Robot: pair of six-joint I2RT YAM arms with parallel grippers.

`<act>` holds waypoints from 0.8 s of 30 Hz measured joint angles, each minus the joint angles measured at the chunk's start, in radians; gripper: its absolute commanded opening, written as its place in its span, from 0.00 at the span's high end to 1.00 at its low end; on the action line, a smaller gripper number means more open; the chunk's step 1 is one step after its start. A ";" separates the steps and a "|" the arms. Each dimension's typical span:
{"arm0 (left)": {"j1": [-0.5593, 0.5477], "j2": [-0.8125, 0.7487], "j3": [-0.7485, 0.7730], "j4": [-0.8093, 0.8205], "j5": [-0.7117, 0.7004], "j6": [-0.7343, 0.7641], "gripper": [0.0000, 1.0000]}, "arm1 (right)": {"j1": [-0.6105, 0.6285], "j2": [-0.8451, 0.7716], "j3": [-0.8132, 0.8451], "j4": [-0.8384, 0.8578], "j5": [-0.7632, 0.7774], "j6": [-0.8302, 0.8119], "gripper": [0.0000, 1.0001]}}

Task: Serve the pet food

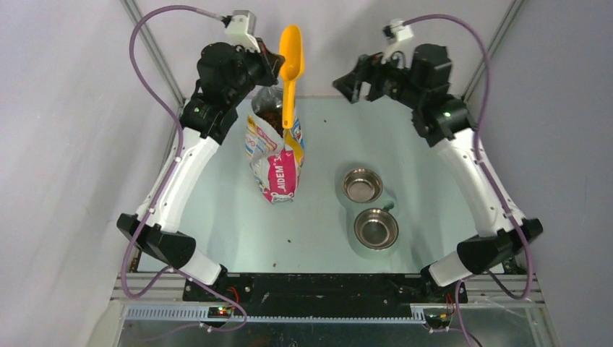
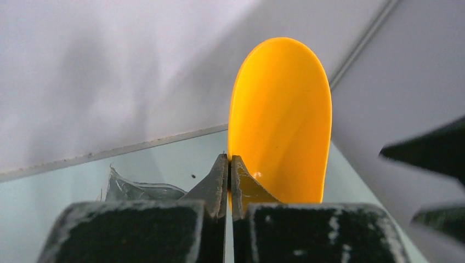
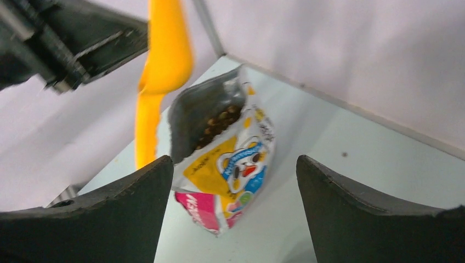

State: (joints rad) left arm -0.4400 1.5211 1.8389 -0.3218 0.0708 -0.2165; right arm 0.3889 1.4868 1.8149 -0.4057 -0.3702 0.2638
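Scoop aloft, kibble in the bag.
My left end effector (image 2: 227, 164) is pinched tight on the rim of the yellow scoop (image 2: 282, 120), which stands bowl-up above the surface (image 1: 217, 217), its handle pointing down beside the open bag (image 1: 278, 163). The pet food (image 3: 216, 126) lies inside the mouth of that bag. My right end effector (image 3: 236, 164) hangs spread wide, holding nothing, facing the bag.
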 measured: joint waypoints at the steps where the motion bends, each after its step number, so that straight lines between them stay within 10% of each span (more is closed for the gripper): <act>1: 0.017 0.014 0.011 0.007 -0.011 -0.043 1.00 | 0.031 0.032 0.016 0.004 -0.010 0.000 0.13; 24: 0.089 0.108 0.029 0.006 -0.016 -0.411 1.00 | 0.214 0.387 0.293 0.036 -0.055 0.058 0.29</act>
State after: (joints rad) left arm -0.3511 1.6287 1.8683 -0.3157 0.0547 -0.6273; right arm 0.6029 1.8740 2.1078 -0.3695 -0.4248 0.3218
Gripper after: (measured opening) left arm 0.004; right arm 0.726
